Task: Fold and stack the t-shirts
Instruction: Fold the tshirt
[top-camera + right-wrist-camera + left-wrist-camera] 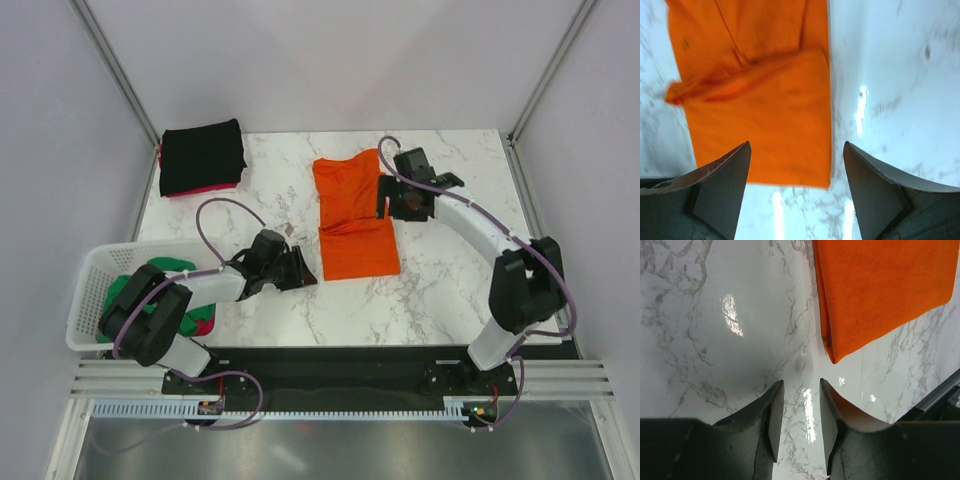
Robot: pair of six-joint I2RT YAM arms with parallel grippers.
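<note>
The left arm [190,290] covers much of the green shirt [128,288] in the basket [92,280] at the table's near left corner. Only a thin edge of a pink-red shirt [215,188] shows under the folded black shirt [202,157] at the far left. The orange shirt [352,215] lies flat mid-table, partly folded. Both wrist views cut it off, and the right wrist view is blurred. The right gripper [796,170] hovers over the shirt's edge, spread wide and gripping nothing. The left gripper [801,415] is just beside the shirt's near left corner, its fingers parted by a narrow gap with only table between them. The table [450,270] is glossy white marble with grey veins, boxed in by pale walls [330,60] on metal posts [115,65].
</note>
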